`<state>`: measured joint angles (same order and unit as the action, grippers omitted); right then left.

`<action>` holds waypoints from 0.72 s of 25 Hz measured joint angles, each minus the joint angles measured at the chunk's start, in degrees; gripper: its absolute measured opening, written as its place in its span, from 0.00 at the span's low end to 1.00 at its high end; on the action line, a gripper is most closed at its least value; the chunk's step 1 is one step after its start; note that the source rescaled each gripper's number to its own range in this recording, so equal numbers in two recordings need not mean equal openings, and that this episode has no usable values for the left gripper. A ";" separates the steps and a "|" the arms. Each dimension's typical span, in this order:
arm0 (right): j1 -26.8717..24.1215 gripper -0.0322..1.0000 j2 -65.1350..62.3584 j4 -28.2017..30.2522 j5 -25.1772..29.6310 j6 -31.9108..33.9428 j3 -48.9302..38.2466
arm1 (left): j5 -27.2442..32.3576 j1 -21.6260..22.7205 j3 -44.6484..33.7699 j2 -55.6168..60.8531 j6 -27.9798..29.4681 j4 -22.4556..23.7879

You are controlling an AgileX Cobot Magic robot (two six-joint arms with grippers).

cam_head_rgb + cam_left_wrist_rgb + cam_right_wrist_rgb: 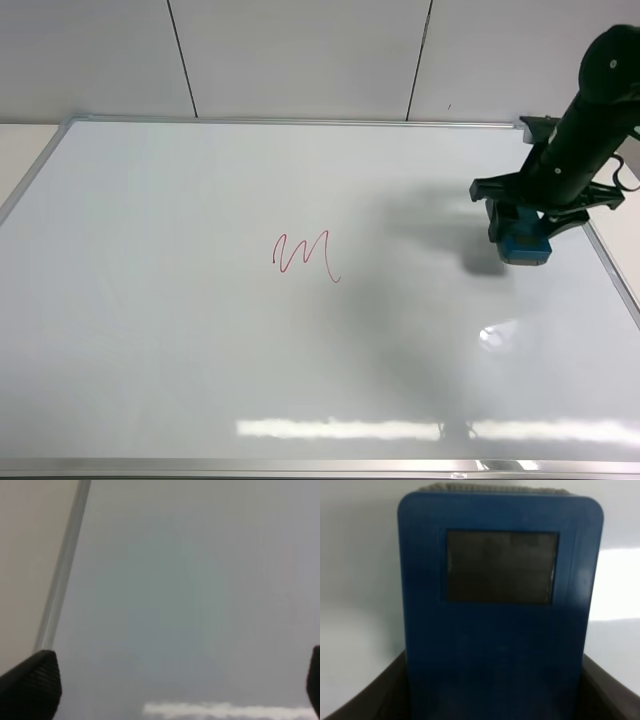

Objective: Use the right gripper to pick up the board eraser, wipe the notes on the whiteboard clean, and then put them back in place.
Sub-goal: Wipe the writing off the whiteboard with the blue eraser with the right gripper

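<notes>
1. Right gripper [521, 238]: clamped on the board eraser [524, 246]. In the right wrist view the dark fingers [362, 702] sit against both long sides of the eraser, which fills most of that view.
2. Board eraser: teal-blue block with rounded corners. The right wrist view shows one grey rectangular patch [501, 566] on its face and a strip of grey felt at its far edge.
   - In the exterior high view it is in the right part of the frame, just above mid-height.
   - It is over the whiteboard [180, 350], near the board's right frame rail.
   - A soft shadow lies on the board just left of the eraser.
   - Contact between eraser and board cannot be determined.
3. Right arm [590, 110]: dark grey-black. It enters at the upper right corner of the frame and slopes down and left to the gripper.
4. Notes [303, 255]: thin red zigzag scribble, slightly left of frame centre, unwiped. It is well apart from the eraser, to its left.
5. Whiteboard: glossy white with a thin silver-grey frame, filling most of the frame. A bright glare band runs along its lower edge.
6. Left gripper [172, 685]: jaws wide apart, holding nothing. The left wrist view shows one black ribbed fingertip [30, 685] at each side, with bare board between them and a frame rail [64, 570] alongside.
7. Wall panels [300, 55]: pale grey, along the top of the frame behind the board.
</notes>
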<state>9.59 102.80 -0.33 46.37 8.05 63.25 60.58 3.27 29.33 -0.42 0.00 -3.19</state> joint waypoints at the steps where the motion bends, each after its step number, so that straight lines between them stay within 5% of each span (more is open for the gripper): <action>1: 1.42 0.04 -0.05 0.33 1.35 -0.19 1.35 | 0.00 0.00 0.00 0.00 0.00 0.00; 18: 19.41 0.04 5.23 0.33 14.98 -8.05 21.10 | 0.00 0.00 0.00 0.00 0.00 0.00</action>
<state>29.00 108.03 0.00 61.35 0.00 84.36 60.58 3.27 29.33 -0.42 0.00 -3.19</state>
